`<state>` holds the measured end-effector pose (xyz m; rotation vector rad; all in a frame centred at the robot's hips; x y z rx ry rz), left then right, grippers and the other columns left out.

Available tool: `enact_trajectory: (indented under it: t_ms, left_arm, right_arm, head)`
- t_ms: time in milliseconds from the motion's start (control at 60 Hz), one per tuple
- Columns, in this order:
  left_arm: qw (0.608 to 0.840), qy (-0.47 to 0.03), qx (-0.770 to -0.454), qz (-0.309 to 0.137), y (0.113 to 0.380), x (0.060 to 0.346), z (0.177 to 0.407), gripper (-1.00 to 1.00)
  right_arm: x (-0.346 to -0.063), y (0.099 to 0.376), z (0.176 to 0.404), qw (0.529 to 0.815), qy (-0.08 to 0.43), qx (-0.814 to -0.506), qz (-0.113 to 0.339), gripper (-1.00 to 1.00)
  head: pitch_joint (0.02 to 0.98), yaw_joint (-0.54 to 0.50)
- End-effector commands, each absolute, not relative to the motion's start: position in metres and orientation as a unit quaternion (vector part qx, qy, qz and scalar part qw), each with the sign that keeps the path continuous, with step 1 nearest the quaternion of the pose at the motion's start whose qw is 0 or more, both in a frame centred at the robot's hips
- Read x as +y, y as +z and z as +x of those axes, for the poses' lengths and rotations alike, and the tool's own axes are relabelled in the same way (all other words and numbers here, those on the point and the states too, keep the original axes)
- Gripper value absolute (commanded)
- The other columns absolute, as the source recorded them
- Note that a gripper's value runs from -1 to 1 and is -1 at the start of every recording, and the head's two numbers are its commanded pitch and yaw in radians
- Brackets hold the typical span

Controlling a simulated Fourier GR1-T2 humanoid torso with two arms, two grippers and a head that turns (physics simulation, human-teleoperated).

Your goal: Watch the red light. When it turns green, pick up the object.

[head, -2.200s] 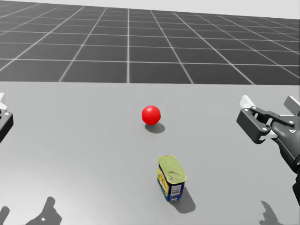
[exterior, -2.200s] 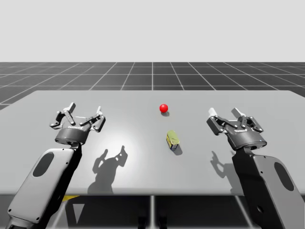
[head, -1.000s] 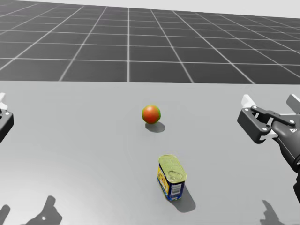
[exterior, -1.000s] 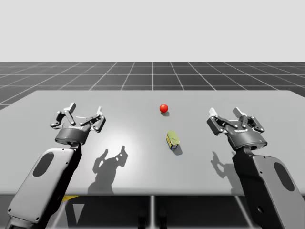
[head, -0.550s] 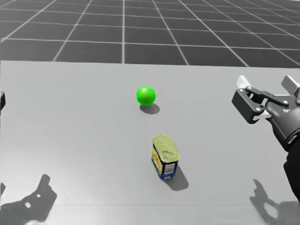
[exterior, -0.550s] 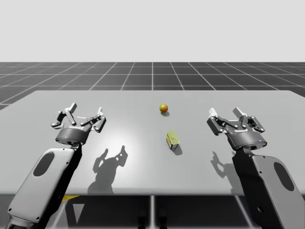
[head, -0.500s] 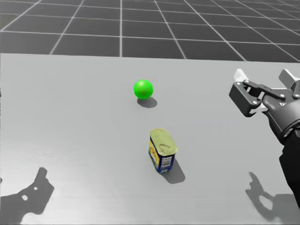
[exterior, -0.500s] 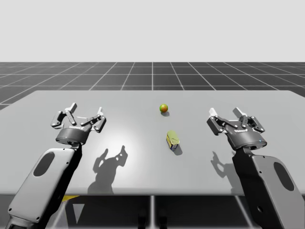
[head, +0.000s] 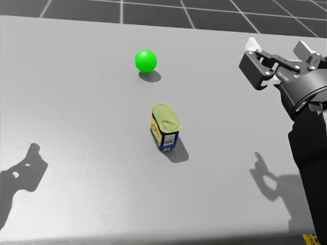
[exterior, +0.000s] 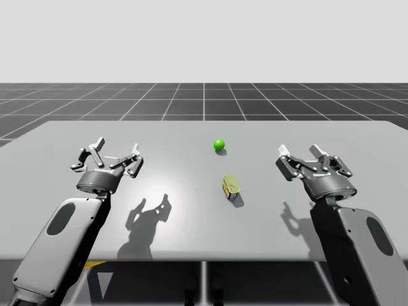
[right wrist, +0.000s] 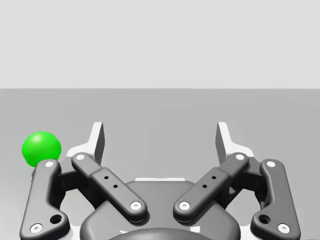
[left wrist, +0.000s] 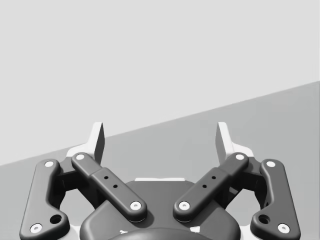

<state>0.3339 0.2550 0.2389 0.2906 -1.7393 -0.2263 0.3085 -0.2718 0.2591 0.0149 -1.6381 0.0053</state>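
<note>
Right wrist view: my right gripper (right wrist: pixel 160 137) hangs spread and empty, my left gripper (left wrist: pixel 160 137) likewise. Beyond, the light (right wrist: pixel 41 148) glows green; the yellow can (head: pixel 165 127) stands mid-way across the table (head: pixel 76 153), frontward of it. Seemingly narrow, it could topple if a finger clips it.

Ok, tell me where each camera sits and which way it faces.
High view: fixed above the table, looking down across it; both arms, left gripper and right gripper open.
Head view: on my head, tilted down at the yellow can; an arm shows.
Left wrist view: on my left hand, facing along its gripper across the table.
Right wrist view: on my right hand, likewise; green light beside the gripper.
High and head share can and light.
</note>
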Motion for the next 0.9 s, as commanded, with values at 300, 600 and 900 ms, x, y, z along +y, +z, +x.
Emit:
enact_trajectory:
  t_ms: [300,600,900]
  left_arm:
    - [0.633,-0.099,-0.758,0.124,0.238,0.255,0.334,-1.00]
    - [0.634,-0.102,-0.757,0.122,0.236,0.254,0.335,-1.00]
    - [0.633,-0.106,-0.756,0.125,0.235,0.252,0.336,-1.00]
  right_arm:
    - [-0.239,0.264,0.252,0.707,0.009,-0.703,0.078,-1.00]
    - [-0.216,0.225,0.213,0.717,0.089,-0.684,0.098,-1.00]
    - [-0.184,0.188,0.200,0.738,0.110,-0.647,0.159,-1.00]
  head:
    - [0.801,-0.17]
    - [0.791,-0.17]
    - [0.792,-0.17]
